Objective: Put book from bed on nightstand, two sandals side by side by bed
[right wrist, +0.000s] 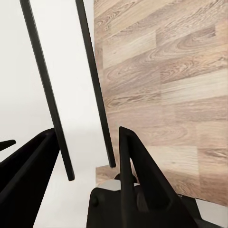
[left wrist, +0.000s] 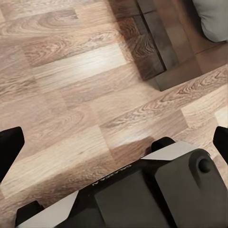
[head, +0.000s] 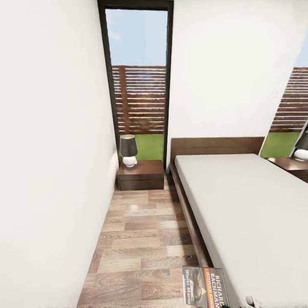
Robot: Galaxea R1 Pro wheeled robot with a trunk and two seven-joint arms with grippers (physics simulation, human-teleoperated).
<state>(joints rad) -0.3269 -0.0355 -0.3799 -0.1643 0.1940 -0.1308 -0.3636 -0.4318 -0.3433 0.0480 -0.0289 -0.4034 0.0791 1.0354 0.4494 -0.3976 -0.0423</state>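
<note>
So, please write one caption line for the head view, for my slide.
The book is held upright near the bed, facing away from the nightstand with a lamp.

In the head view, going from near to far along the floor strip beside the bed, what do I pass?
Book → wooden floor → nightstand with a lamp on it → tall window.

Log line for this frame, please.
book at head view's bottom, by bed | nightstand ahead with lamp | left pincer open above floor
</note>
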